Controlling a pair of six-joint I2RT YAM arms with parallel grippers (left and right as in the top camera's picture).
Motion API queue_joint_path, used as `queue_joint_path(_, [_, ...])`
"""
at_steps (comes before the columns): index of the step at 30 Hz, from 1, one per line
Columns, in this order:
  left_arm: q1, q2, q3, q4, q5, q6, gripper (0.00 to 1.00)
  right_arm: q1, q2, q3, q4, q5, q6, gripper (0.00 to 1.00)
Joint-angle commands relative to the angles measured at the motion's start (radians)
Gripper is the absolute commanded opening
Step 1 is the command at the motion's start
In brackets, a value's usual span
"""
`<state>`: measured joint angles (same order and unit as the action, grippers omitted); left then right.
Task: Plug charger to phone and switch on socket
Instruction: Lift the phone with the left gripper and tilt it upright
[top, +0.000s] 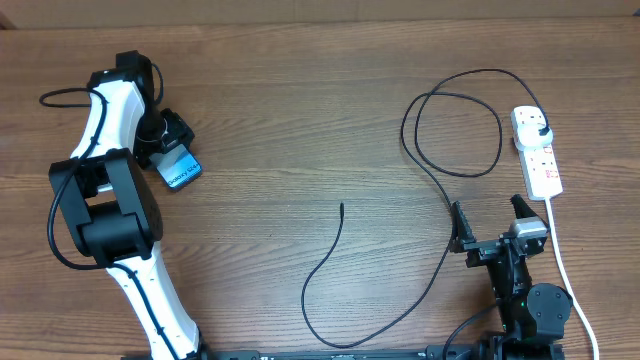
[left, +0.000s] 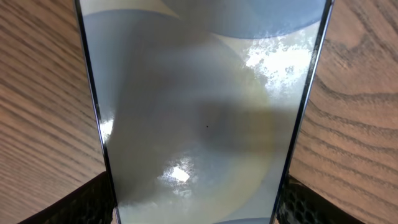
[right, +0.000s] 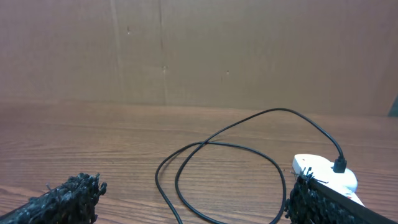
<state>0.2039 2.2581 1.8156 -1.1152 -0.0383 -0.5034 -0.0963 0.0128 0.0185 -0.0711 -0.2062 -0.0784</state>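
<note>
The slim rectangular smartphone (top: 181, 170) with dark edges and a light blue-teal screen is held tilted above the brown wood-grain table (top: 300, 110) at its far left. It sits at the tip of the left gripper (top: 172, 146) of the white-and-black arm. In the overhead view a line of small pale lettering crosses the screen, beginning with "Galaxy". In the left wrist view the glossy screen (left: 205, 112) fills the frame. The black textured fingers (left: 93, 200) press against both of its long edges, so this gripper is clamped on the smartphone.

The long thin black charger cable (top: 322, 262) has its small connector tip lying free near the middle of the table, well apart from the smartphone. It curves toward the near edge, climbs to the right, forms a loop (right: 217, 180) and ends in a black plug (top: 541, 131). The plug is seated in the far outlet of the white oblong power strip (top: 540, 160) at the right edge. Small reddish marks show on the strip; no writing there can be read. Its white cord (top: 568, 280) runs toward the near edge.

The right gripper (top: 490, 224) is raised above the table near the strip, its fingers (right: 68, 198) spread wide apart and holding nothing.
</note>
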Motion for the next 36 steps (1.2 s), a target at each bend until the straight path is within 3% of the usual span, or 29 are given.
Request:
queue_joint_path(1, [0.003, 0.002, 0.051, -0.015, -0.017, -0.013, 0.04, 0.006, -0.010, -0.011, 0.006, -0.005, 0.002, 1.00])
queue_joint_path(12, [0.003, 0.002, 0.167, -0.112, -0.006, -0.013, 0.04, 0.006, -0.010, -0.011, 0.006, -0.005, 0.002, 1.00])
queue_joint_path(20, [-0.015, 0.002, 0.292, -0.190, 0.166, 0.036, 0.05, 0.006, -0.010, -0.011, 0.006, -0.005, 0.002, 1.00])
queue_joint_path(26, [-0.037, 0.002, 0.334, -0.217, 0.360, 0.036, 0.04, 0.006, -0.010, -0.011, 0.006, -0.005, 0.002, 1.00])
queue_joint_path(36, [-0.061, 0.002, 0.335, -0.227, 0.818, 0.035, 0.04, 0.006, -0.010, -0.011, 0.006, -0.005, 0.002, 1.00])
